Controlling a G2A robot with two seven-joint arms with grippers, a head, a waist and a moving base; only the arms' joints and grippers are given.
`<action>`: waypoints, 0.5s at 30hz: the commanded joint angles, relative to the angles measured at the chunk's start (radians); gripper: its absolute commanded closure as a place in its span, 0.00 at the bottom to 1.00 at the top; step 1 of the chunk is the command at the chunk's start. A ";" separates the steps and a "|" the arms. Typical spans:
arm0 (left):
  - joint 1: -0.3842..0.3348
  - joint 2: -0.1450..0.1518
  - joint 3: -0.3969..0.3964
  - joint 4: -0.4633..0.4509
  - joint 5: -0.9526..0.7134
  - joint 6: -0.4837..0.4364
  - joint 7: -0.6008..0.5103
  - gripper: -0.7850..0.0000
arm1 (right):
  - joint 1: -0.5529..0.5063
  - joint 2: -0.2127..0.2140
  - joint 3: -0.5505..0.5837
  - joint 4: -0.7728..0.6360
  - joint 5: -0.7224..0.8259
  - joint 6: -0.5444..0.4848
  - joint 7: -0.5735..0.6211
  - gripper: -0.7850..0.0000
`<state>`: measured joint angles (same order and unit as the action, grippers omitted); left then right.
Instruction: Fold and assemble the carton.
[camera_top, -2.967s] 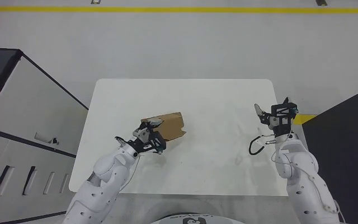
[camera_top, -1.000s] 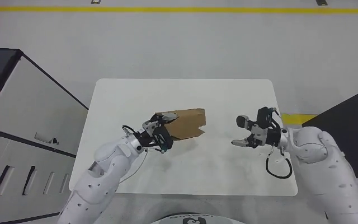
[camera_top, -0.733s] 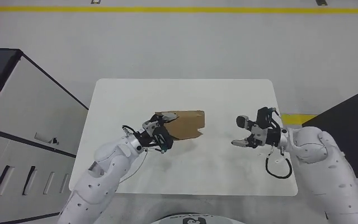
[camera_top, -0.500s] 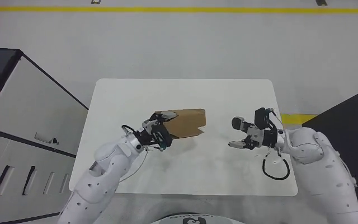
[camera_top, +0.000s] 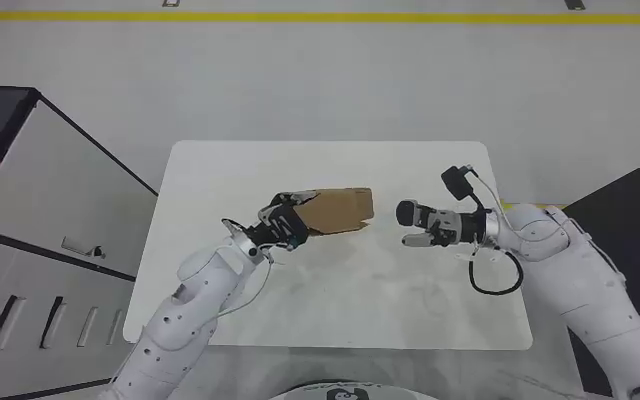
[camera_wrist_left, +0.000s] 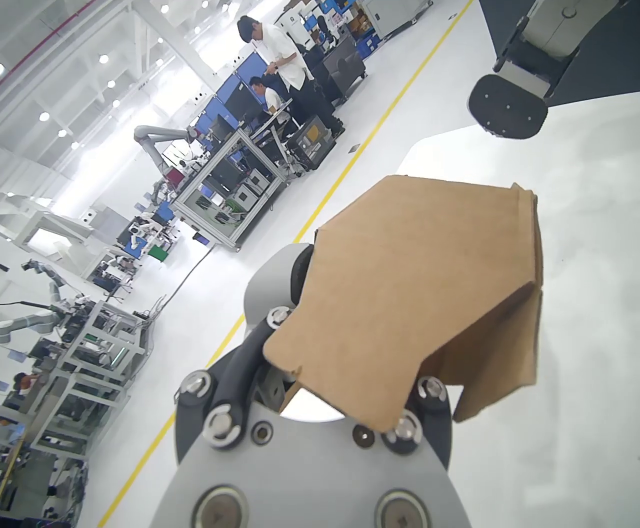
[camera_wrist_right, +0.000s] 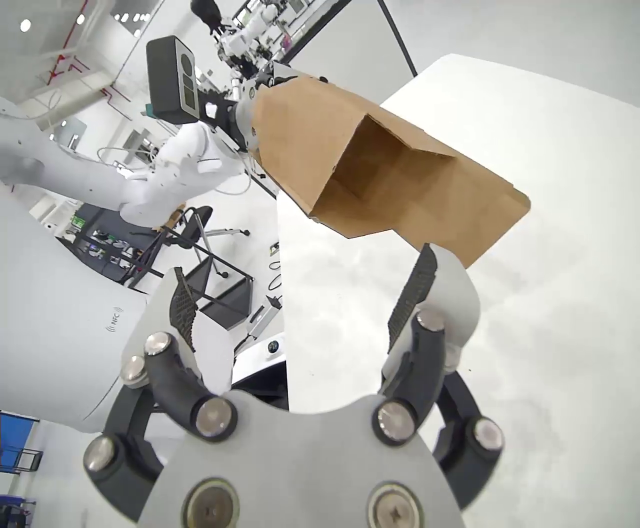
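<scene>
A brown cardboard carton (camera_top: 338, 211) hangs over the middle of the white table (camera_top: 330, 160), partly opened into a tube. My left gripper (camera_top: 290, 215) is shut on the carton's left end; the left wrist view has the carton (camera_wrist_left: 425, 280) covering most of the fingers. My right gripper (camera_top: 404, 226) stands open just to the right of the carton's open end, a small gap away. From the right wrist, the carton's hollow mouth (camera_wrist_right: 385, 185) faces the camera, and the open gripper (camera_wrist_right: 305, 290) sits just short of its lower flap.
A black cable (camera_top: 490, 280) loops from the right arm over the table's right side. A light grey cabinet (camera_top: 20, 110) stands off the table's left edge. Bare tabletop lies in front of and behind the carton.
The left arm has lifted the carton a little up and to the right. The right gripper has moved left toward the carton's open end and turned, closing most of the gap.
</scene>
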<state>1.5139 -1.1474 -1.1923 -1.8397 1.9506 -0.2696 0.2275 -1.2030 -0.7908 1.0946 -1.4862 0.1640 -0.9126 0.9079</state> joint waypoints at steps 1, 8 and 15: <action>0.001 0.000 0.000 0.000 0.000 0.000 0.001 1.00 | 0.000 0.000 0.001 0.000 -0.008 0.000 0.000 0.00; 0.002 -0.003 0.010 0.013 -0.042 -0.009 0.002 1.00 | 0.012 -0.007 -0.043 0.015 0.156 0.060 0.059 0.00; 0.004 -0.003 0.018 0.010 -0.050 -0.013 0.012 1.00 | 0.071 -0.014 -0.120 0.046 0.366 0.149 0.149 0.00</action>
<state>1.5171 -1.1505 -1.1742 -1.8298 1.9001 -0.2822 0.2379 -1.1348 -0.8030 0.9859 -1.4464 0.4815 -0.7700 1.0500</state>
